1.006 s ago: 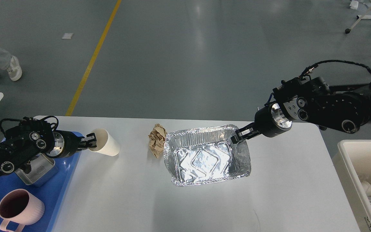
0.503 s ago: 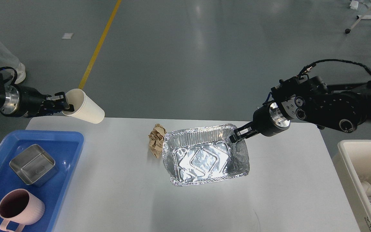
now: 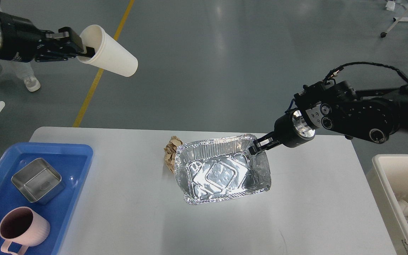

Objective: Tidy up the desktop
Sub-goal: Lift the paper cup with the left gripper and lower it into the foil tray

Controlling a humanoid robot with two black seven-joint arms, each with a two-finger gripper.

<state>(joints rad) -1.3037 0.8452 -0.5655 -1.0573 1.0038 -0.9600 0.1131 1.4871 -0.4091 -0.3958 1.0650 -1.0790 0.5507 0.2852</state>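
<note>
Head view
Left gripper: held high over the floor; the rim of a white cup is pinched, and the cup is tipped on its side.
Right gripper: the far right corner of a foil tray is pinched.
Desktop: seen below, filling the lower middle.
Foil tray: held up above the desktop, near its middle.
Paper ball: on the desktop, partly hidden by the raised tray's left edge.
Blue tray: at the desktop's left end; a metal box and a pink mug are kept inside.
Bin: beside the desktop's right end.
</note>
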